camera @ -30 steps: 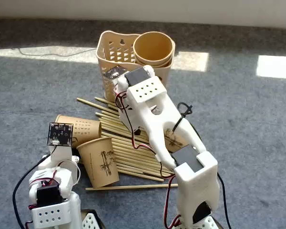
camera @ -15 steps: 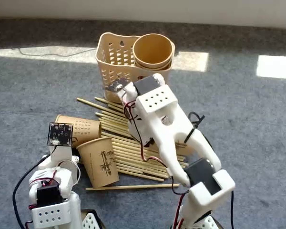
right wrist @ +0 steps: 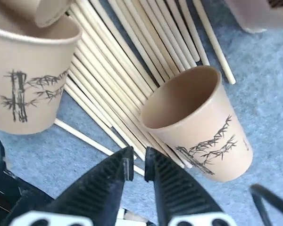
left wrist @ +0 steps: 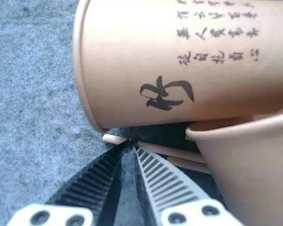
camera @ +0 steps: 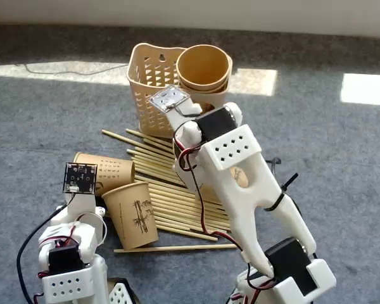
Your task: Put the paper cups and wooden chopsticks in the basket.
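Both my pincers are closed and empty: right gripper (right wrist: pixel 137 157) above the pale wooden chopsticks (camera: pixel 171 206), left gripper (left wrist: pixel 131 145) beside tan paper cups (camera: pixel 132 214) at their nine o'clock. The beige slotted plastic basket (camera: pixel 145 82) at twelve holds stacked cups (camera: pixel 204 63).

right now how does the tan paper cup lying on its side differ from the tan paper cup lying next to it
Pose: one tan paper cup rests on its side on the grey carpet; the other tan paper cup lies on its side too. Print: one shows rows of small characters, the other a bamboo drawing. Shared: tan paper, side by side, both outside the beige plastic basket.
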Robot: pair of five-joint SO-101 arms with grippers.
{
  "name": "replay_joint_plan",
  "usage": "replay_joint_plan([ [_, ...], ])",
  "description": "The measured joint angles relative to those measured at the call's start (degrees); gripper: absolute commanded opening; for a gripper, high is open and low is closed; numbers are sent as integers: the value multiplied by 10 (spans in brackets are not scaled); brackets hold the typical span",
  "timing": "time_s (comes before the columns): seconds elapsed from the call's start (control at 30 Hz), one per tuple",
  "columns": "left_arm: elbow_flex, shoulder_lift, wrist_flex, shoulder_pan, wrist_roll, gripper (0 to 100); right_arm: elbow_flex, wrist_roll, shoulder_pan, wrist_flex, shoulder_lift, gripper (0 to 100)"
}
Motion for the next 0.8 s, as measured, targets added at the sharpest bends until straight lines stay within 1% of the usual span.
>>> replay_joint_plan([
  [0.07, 0, 0, 0, 0, 0, 24, 0, -59, 0, 0, 0, 210],
  [0.13, 0, 0, 0, 0, 0, 24, 0, -105, 0, 0, 10, 214],
  [0.23, 0, 0, 0, 0, 0, 24, 0, -133, 0, -2, 37, 214],
  [0.47, 0, 0, 0, 0, 0, 24, 0, -140, 1, -47, 72, 214],
  [0.57, 0, 0, 0, 0, 0, 24, 4, -140, 23, -57, 74, 214],
  [0.67, 0, 0, 0, 0, 0, 24, 4, -140, 42, -51, 72, 214],
  [0.73, 0, 0, 0, 0, 0, 24, 4, -138, 46, -26, 62, 214],
  [0.8, 0, 0, 0, 0, 0, 24, 5, -126, 45, -23, 40, 214],
])
